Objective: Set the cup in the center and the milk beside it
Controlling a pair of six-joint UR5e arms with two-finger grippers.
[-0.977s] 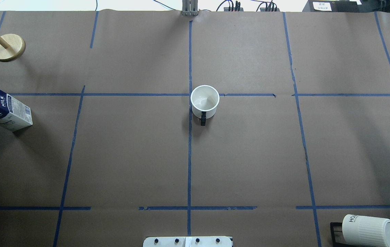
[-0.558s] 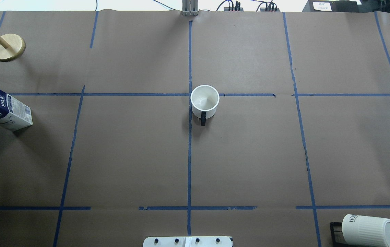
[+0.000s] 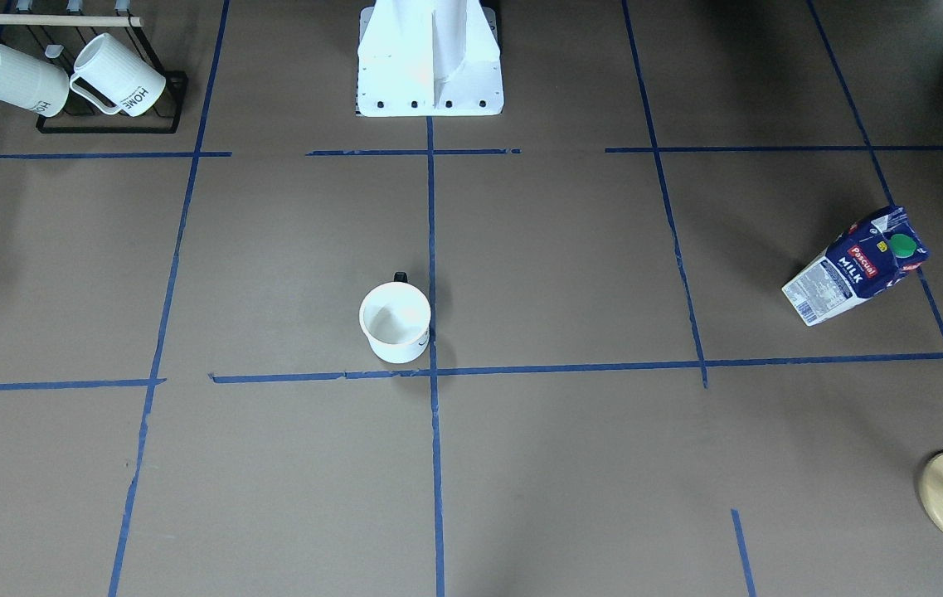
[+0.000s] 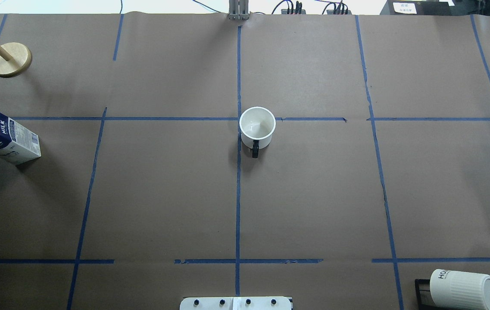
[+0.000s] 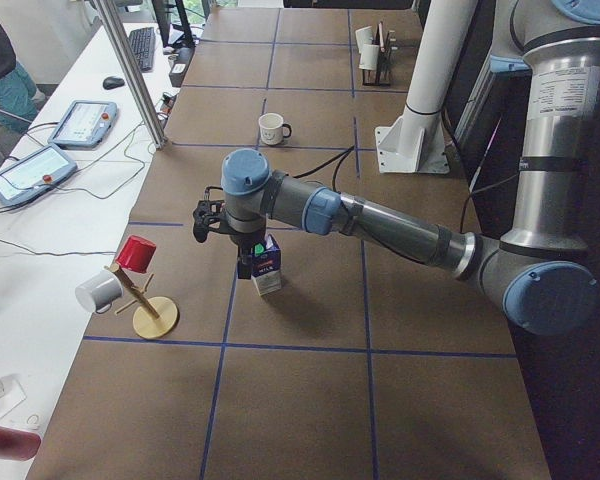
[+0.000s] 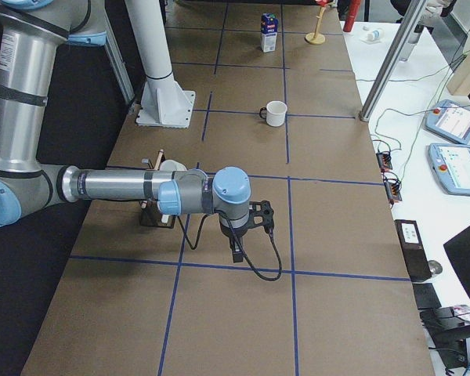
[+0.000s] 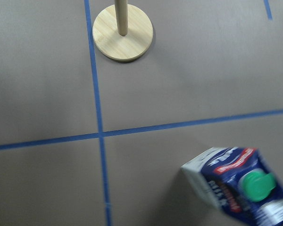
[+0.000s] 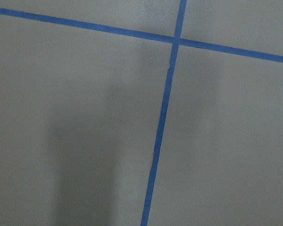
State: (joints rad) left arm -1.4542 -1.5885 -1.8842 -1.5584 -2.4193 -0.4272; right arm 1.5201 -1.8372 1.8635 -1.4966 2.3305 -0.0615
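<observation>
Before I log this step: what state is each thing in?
Cup: upright, empty, by the center.
Milk: upright, capped, far from the cup.
HOME mugs: hung on their rack.
Stand: upright.
Left gripper: by the milk, jaws unclear.
Right gripper: over the table, jaws unclear.

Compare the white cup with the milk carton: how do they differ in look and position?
The cup is round, white and open-topped with a black handle; the milk is a boxy blue-and-white carton with a green cap. The cup sits at the center tape crossing; the milk stands far off on the robot's left. Both stand upright.
</observation>
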